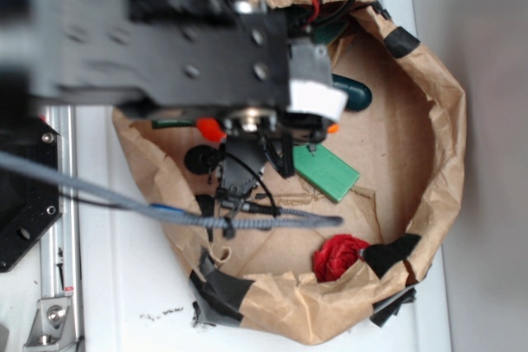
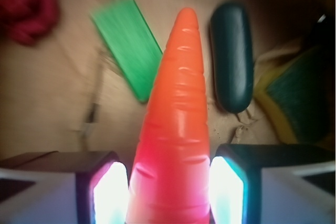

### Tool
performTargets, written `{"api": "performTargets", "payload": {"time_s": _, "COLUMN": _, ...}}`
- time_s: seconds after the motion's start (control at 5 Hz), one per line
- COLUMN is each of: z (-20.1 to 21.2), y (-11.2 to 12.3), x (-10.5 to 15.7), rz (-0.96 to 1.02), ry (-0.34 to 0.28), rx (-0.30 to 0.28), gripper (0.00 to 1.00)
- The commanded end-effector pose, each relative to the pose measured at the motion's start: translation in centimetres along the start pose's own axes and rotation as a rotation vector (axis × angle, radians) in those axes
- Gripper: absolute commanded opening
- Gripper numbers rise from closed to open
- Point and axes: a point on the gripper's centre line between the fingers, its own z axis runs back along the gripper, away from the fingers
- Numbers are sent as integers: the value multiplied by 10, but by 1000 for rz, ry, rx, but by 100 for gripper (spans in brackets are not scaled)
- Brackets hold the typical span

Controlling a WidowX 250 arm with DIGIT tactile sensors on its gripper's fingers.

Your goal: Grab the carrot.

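Carrot between the jaws, point leading away from me.

On the wrist view the gripper [image 2: 169, 187] sits nearest, its two lit pads [image 2: 110, 192] pressed against the thick end of the glossy orange tapered plastic carrot [image 2: 178, 108]; I judge it clamped on the carrot. The carrot's long axis runs straight out from the gripper, tip farthest. Beyond it lie the flat green rectangular block [image 2: 128, 43] to one side, the dark green oblong toy vegetable [image 2: 232, 56] to the other, and a red crumpled thing [image 2: 26, 3] on the brown paper-walled cardboard tray [image 1: 445, 121].
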Motion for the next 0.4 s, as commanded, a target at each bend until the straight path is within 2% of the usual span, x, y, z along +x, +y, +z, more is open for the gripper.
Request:
{"api": "performTargets", "payload": {"time_s": 0.0, "z": 77, "y": 4, "x": 8, "rz": 322, "ry": -120, "rx": 50, "gripper": 0}}
{"api": "performTargets", "payload": {"time_s": 0.2, "z": 64, "y": -2, "x": 11, "rz": 372, "ry": -105, "rx": 55, "gripper": 0}}
